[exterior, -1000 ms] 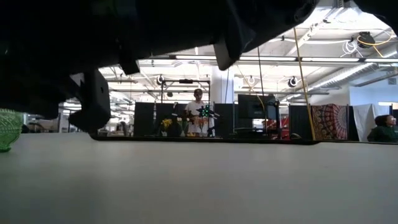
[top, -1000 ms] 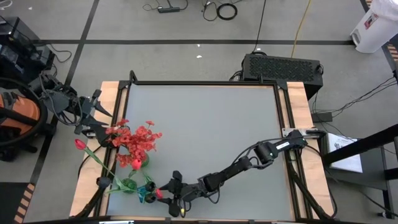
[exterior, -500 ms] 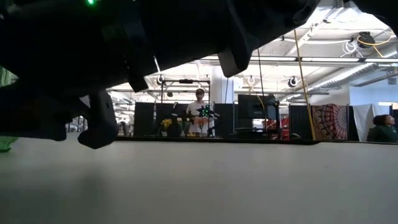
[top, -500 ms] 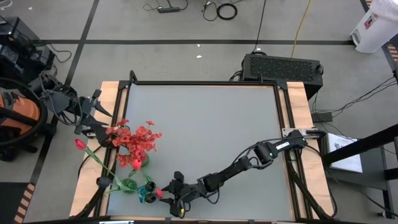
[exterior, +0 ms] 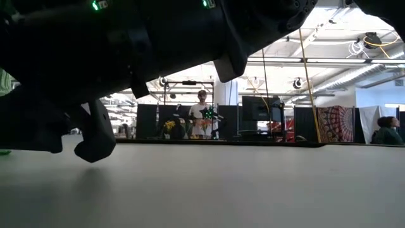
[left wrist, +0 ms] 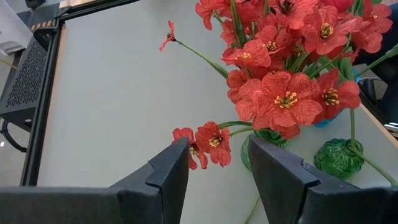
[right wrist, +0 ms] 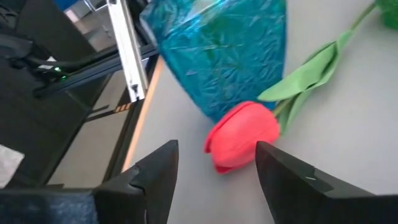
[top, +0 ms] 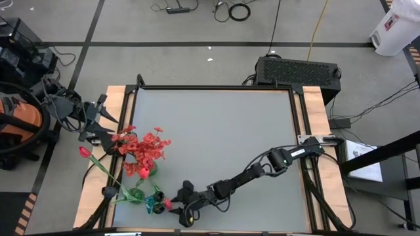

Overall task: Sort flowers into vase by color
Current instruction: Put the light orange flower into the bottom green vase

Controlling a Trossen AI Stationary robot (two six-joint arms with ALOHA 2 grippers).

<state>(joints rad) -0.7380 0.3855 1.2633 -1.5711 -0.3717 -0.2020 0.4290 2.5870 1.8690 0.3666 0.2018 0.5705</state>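
Observation:
A bunch of frilly red flowers (top: 146,149) stands in a dark green vase (left wrist: 264,140) at the table's left. A red tulip (top: 84,152) leans out of a green vase (top: 134,195) on its long stem. Beside a blue vase (right wrist: 217,50) a red tulip bud (right wrist: 242,134) lies on the table with its green leaf (right wrist: 305,74). My right gripper (right wrist: 214,168) is open, low over the table, with the fingers either side of the bud's near end and short of it. My left gripper (left wrist: 217,168) is open and hovers just before the red bunch.
The vases crowd the near left corner, close to the wooden side rail (top: 92,190). The grey table top (top: 223,137) stretches away to the far and right sides. Beyond the table, in the low view, people stand among desks and monitors.
My right gripper has tipped downward a little, and in the low view its finger has sunk closer to the table top. It has stayed open. The flowers and vases have kept their places.

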